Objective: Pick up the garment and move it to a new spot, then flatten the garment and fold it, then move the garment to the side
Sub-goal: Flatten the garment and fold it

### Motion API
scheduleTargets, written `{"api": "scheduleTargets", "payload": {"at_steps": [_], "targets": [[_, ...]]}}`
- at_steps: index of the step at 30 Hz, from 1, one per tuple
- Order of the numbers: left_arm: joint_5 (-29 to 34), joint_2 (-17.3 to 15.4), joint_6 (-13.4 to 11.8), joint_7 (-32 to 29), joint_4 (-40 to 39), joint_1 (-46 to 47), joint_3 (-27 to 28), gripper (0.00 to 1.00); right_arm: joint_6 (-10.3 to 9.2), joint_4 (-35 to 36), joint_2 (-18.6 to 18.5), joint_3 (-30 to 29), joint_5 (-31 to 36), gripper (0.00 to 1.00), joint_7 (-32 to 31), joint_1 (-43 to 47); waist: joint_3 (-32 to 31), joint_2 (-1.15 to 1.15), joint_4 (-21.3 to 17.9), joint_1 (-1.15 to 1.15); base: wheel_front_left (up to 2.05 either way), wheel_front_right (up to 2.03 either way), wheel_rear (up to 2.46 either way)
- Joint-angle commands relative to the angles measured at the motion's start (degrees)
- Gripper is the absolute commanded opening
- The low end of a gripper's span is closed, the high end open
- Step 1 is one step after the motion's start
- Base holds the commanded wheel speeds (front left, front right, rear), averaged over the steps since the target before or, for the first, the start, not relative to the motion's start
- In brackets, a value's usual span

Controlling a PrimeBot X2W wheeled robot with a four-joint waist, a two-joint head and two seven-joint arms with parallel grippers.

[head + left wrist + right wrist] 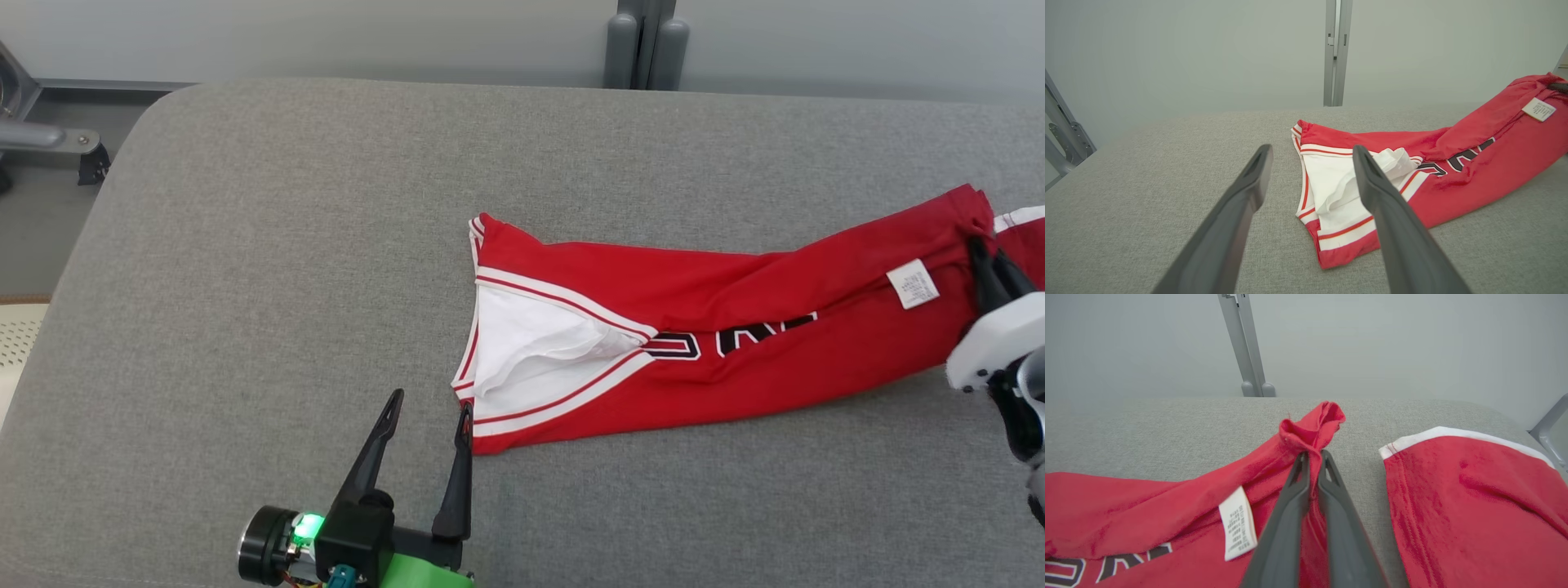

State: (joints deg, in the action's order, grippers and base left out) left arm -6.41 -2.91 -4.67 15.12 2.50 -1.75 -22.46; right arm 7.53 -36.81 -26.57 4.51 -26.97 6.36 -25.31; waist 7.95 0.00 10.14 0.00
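The red garment [735, 327] lies stretched across the grey padded surface [326, 204]. Its long axis runs left to right in the head view, with the white-lined, striped opening at the robot's left and a bunched end at its right. The black lettering and a white care label [914, 284] sit between the two ends. The right gripper [980, 245] is at the right end, its fingers pinched together on a gathered fold of red cloth, as the right wrist view [1310, 455] shows plainly. A further red panel with white trim [1453, 490] lies just past it; whether it belongs to the same piece cannot be told. The left gripper [431, 402] stands spread wide and empty at the opposite end, one fingertip at the lower hem corner, the cloth ahead and to its right. Any lift probably hinges on the right end, which the right arm already holds.
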Motion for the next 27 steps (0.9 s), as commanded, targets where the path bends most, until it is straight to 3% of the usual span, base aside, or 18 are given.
{"api": "scheduleTargets", "payload": {"at_steps": [1, 12, 19, 27], "targets": [[0.21, -0.02, 0.16, 0.0, 0.25, -0.41, 0.03, 1.0, -0.08, 2.6, 1.25, 0.04, 0.8, 0.0, -1.45, -0.42, -0.61, 0.0, 0.05, 0.0, 0.0, 0.0, 0.0], [-0.66, -0.04, 0.37, 0.0, 0.9, 0.09, -1.44, 1.0, -0.07, 23.32, 12.92, 1.71, 7.33, 0.0, -15.21, 3.79, -1.6, 0.0, 5.19, 0.0, 0.0, 0.0, 0.0], [-1.66, -0.03, 0.21, 0.0, 1.36, 1.49, -3.19, 1.0, -0.05, 24.46, 18.89, 4.6, 10.18, 0.0, -18.37, 3.67, -1.05, 0.0, 10.53, 0.0, 0.0, 0.0, 0.0], [-2.22, -0.02, -0.02, 0.0, 2.06, 2.16, -4.67, 1.0, -0.04, 19.78, 22.2, 9.45, 10.85, 0.0, -18.67, 2.22, -0.6, 0.0, 14.26, 0.0, 0.0, 0.0, 0.0]]}}
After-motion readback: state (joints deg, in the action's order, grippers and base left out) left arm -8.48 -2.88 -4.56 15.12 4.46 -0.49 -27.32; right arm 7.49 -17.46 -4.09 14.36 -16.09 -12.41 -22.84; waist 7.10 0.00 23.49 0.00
